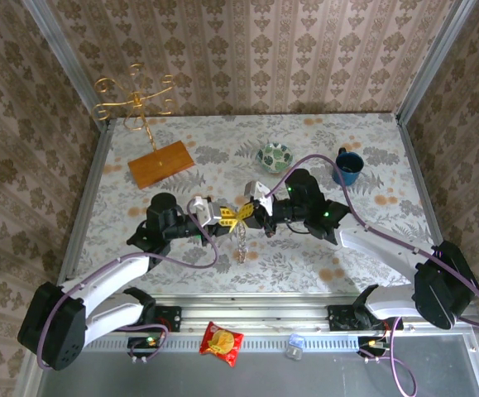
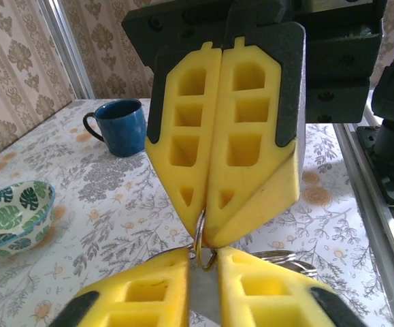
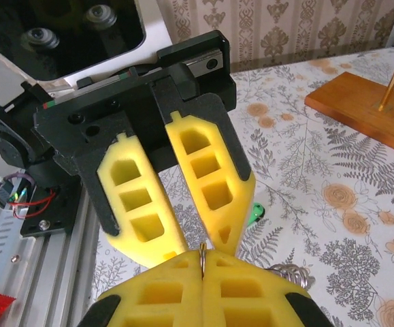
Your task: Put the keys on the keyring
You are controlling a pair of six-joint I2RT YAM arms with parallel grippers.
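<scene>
Both grippers meet tip to tip above the middle of the table. My right gripper (image 1: 252, 214) (image 3: 203, 262) is shut on the thin metal keyring (image 2: 201, 228) (image 3: 202, 253), which pokes out edge-on from its tips. Facing it, my left gripper (image 1: 236, 217) (image 2: 207, 257) stands narrowly open, a flat grey metal piece (image 2: 207, 300) showing between its fingers, seemingly a key's blade; the head is hidden. The ring's lower curve hangs at my left gripper's tips. A green-headed key (image 3: 254, 214) lies on the table beyond the fingers. A bunch of silver rings (image 1: 241, 244) (image 3: 290, 276) lies under the grippers.
A leaf-patterned bowl (image 1: 275, 155) (image 2: 9, 211) and a blue mug (image 1: 348, 168) (image 2: 122, 126) stand behind the grippers. The gold wire stand on its wooden base (image 1: 160, 164) is at the back left. A red snack packet (image 1: 221, 341) lies on the near rail.
</scene>
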